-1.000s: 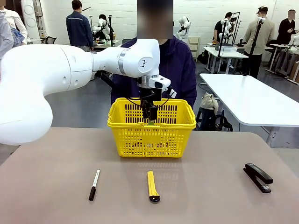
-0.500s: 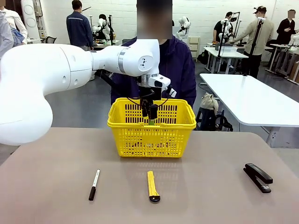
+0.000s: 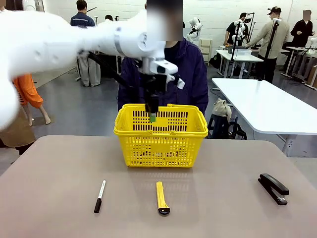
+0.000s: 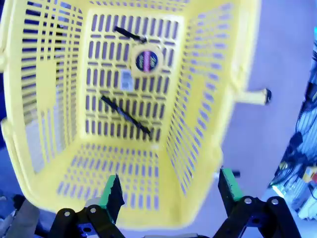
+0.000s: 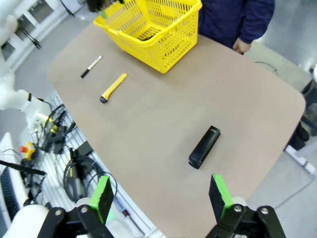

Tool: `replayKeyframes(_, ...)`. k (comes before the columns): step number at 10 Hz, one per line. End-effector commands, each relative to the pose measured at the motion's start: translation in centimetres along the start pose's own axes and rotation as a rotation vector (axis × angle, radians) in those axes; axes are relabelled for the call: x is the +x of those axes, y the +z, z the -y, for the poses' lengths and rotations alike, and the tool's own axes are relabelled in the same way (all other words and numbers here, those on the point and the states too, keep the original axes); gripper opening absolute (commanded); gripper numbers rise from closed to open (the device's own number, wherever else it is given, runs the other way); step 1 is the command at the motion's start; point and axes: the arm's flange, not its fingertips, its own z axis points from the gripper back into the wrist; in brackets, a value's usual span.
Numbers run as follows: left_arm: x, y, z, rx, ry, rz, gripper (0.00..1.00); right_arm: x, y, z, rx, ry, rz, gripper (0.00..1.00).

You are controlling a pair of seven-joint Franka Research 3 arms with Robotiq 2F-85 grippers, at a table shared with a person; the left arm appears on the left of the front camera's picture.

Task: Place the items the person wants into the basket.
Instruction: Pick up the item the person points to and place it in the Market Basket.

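Note:
The yellow basket (image 3: 161, 136) stands at the table's far middle, in front of the person (image 3: 190, 69). My left gripper (image 3: 152, 116) hangs just above its rim, blurred by motion. In the left wrist view that gripper (image 4: 170, 189) is open and holds nothing. Below it, on the basket (image 4: 44, 94) floor, lie the tape measure (image 4: 146, 60) and the black pen (image 4: 125, 115). The yellow utility knife (image 3: 161, 197) rests on the table in front of the basket. High over the table's near right, my right gripper (image 5: 161, 198) stands open and empty, with the knife (image 5: 113, 88) and basket (image 5: 153, 25) far below.
A white marker with a black cap (image 3: 100, 196) lies at the near left, left of the knife. The black stapler (image 3: 273, 188) sits at the right, also seen as the stapler (image 5: 204, 147). A short dark thing (image 4: 130, 34) lies by the basket's right wall; I cannot tell what it is.
My left gripper has risen from inside the basket to just above its rim, and the left arm has swung upward. The things on the table have not moved.

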Motion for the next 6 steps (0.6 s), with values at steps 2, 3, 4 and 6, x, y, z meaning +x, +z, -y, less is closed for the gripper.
replayKeyframes(2, -13.9, 0.6, 8.0, 0.051, -0.013, 0.142, 1.0, 0.0, 0.0, 0.0, 0.017, 0.017, 0.029, 1.0)
replayKeyframes(3, -16.8, 1.0, 9.5, 0.094, 0.006, 0.188, 1.0, 0.0, 0.0, 0.0, 0.017, 0.017, 0.029, 1.0)
replayKeyframes(4, -18.8, 1.3, 10.3, 0.124, 0.031, 0.228, 1.0, 0.0, 0.0, 0.0, 0.017, 0.017, 0.029, 1.0)
replayKeyframes(6, -22.3, 1.8, 11.7, 0.166, 0.067, 0.297, 1.0, 0.0, 0.0, 0.0, 0.017, 0.017, 0.029, 1.0)
